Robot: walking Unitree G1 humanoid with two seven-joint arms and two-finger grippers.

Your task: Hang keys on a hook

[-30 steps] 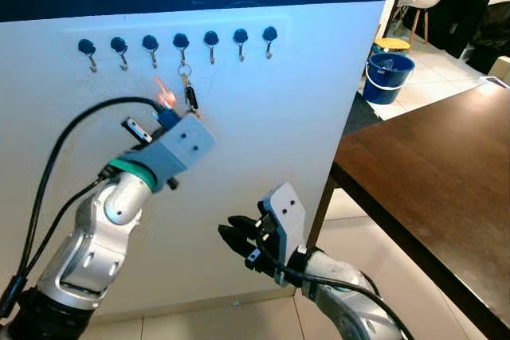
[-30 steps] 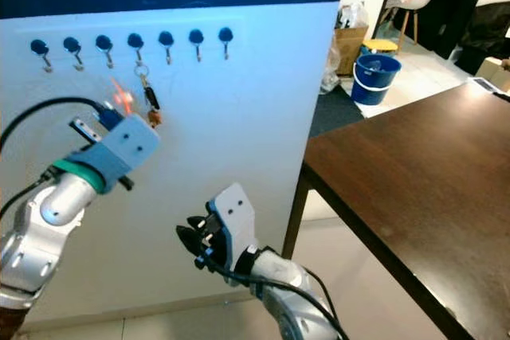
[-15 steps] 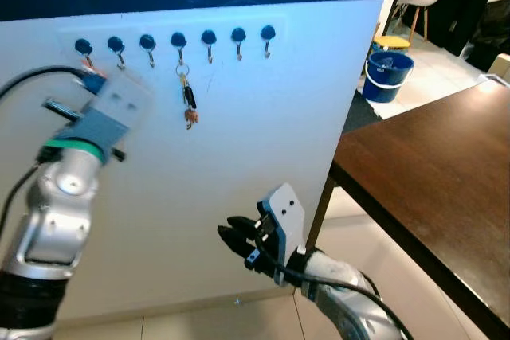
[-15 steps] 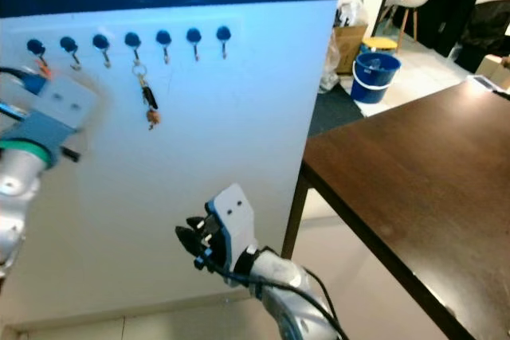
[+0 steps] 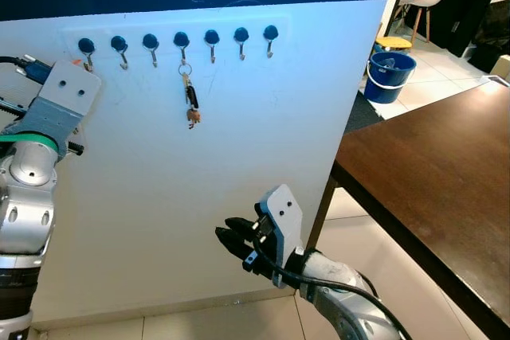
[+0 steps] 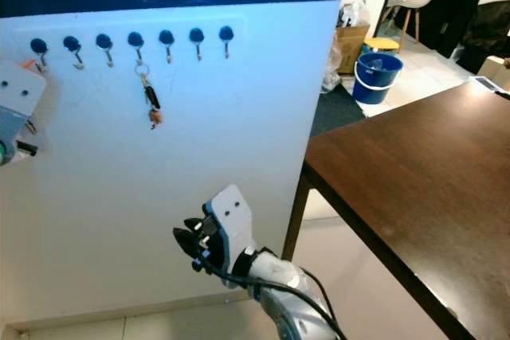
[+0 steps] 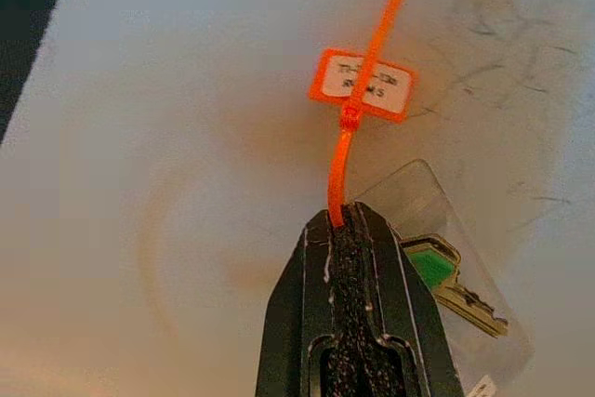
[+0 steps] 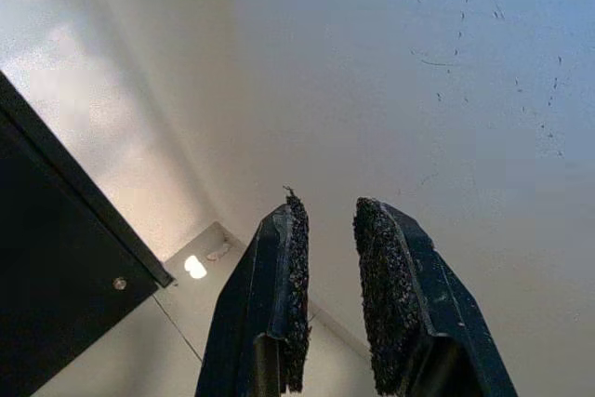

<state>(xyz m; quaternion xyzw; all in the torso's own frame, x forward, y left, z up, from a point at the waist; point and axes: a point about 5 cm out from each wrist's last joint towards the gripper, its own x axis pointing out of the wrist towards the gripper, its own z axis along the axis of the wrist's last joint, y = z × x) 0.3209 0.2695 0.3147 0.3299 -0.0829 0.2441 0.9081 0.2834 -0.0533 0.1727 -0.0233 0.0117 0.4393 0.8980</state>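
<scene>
Up by the leftmost hook (image 5: 87, 48), the left pincer (image 7: 351, 230) is clamped on an orange tie (image 7: 358, 127) carrying a key (image 7: 444, 278), while the right pincer (image 8: 327, 230) hangs low, slightly apart

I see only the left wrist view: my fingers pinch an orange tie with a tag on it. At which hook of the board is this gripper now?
Observer: In the head views, the left gripper, shut on the orange tie, is at the first hook, the leftmost in a row of seven.
Operator: Is any hook already taken?
Observer: Yes. A bunch of keys hangs from the fourth hook.
Operator: And where is my other arm?
Observer: The right gripper is low in front of the white board, fingers open, holding nothing.
</scene>
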